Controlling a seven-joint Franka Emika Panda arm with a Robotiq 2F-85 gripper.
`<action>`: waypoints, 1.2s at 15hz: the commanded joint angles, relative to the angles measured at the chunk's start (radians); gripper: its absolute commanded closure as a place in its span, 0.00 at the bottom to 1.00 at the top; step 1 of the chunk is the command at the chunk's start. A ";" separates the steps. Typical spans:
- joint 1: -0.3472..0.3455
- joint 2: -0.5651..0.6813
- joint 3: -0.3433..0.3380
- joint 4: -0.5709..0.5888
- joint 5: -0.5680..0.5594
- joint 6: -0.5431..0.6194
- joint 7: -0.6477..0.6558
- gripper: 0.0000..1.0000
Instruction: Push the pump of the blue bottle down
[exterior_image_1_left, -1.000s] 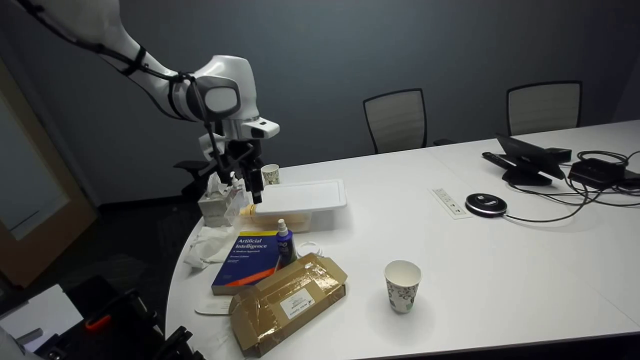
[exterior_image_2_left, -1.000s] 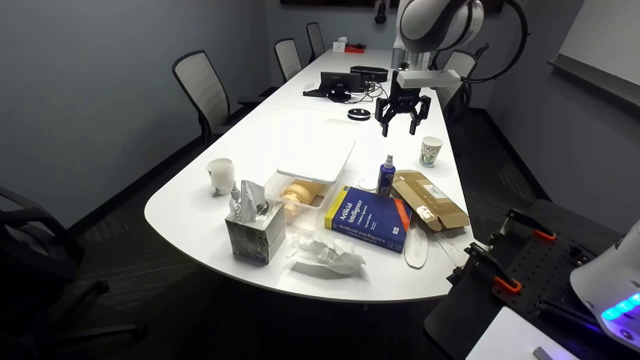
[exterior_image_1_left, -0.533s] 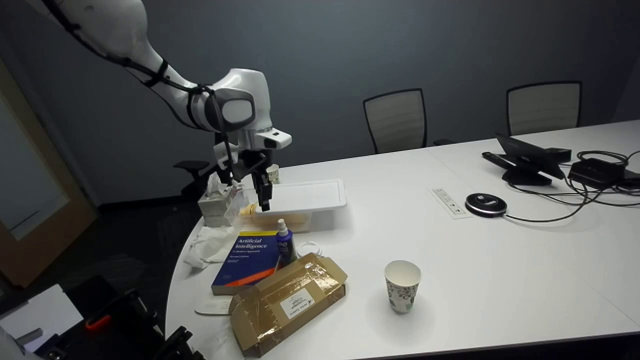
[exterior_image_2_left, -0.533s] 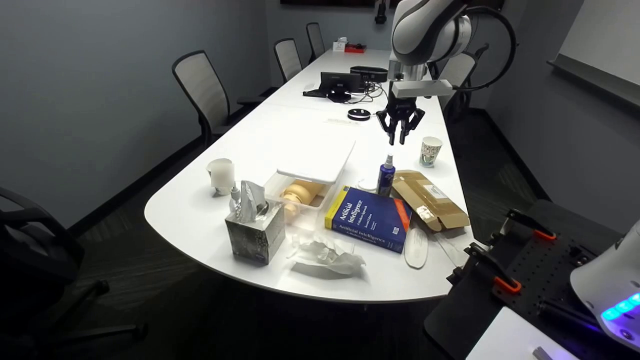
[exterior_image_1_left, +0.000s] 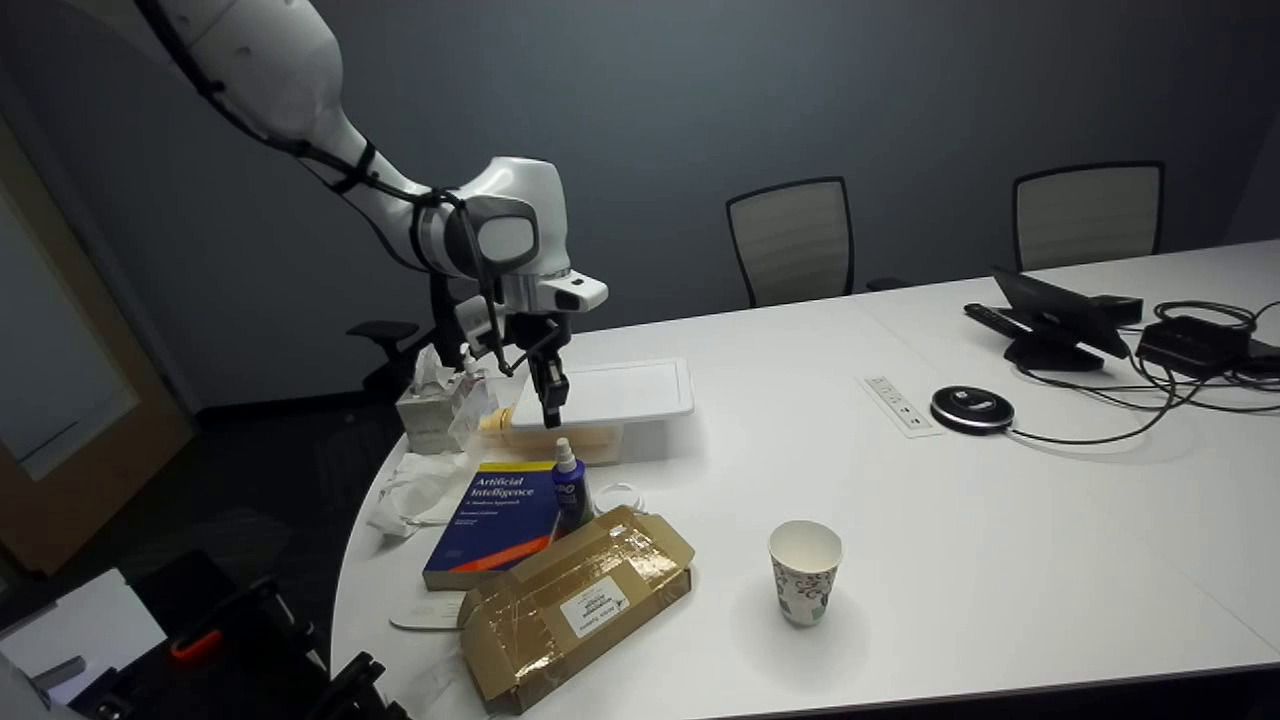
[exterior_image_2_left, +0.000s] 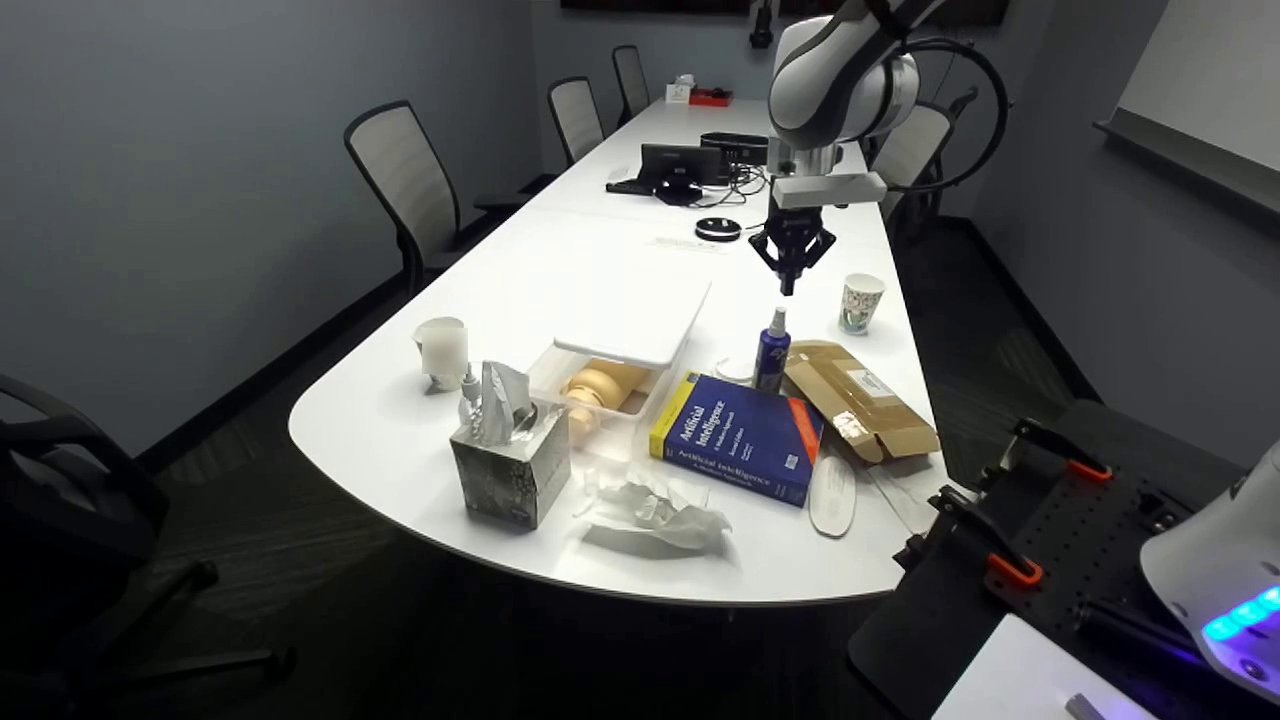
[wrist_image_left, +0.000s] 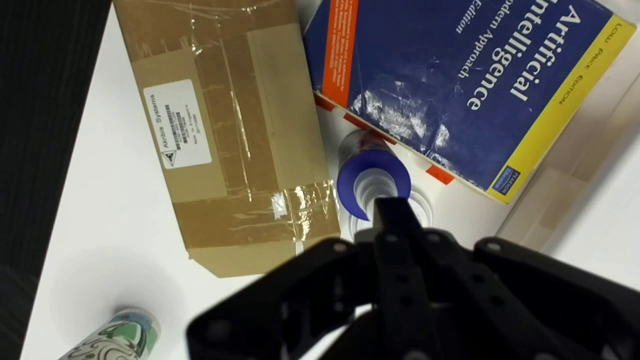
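White rounded table (exterior_image_1_left: 1000, 560) fronts grey walls (exterior_image_1_left: 640, 80); inward of its curved edge (exterior_image_2_left: 660, 594) stands the blue cylindrical plastic bottle (exterior_image_2_left: 772, 360) with white pump (exterior_image_2_left: 778, 322). Black 2-finger gripper (exterior_image_2_left: 788, 287), pressed together, hangs just above, presumably aligning; next move calls for a centred downward push.

Dim walls (exterior_image_2_left: 200, 220), bright tabletop (exterior_image_1_left: 790, 430), glare on taped box (wrist_image_left: 230, 140) and book (wrist_image_left: 440, 85) in wrist view, end effector (wrist_image_left: 397, 212) soft-focus there.
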 joint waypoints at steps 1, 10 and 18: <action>0.006 0.044 -0.012 0.053 0.019 -0.003 -0.022 1.00; 0.006 0.092 -0.010 0.079 0.048 0.001 -0.025 1.00; 0.010 0.102 -0.011 0.058 0.058 0.017 -0.016 1.00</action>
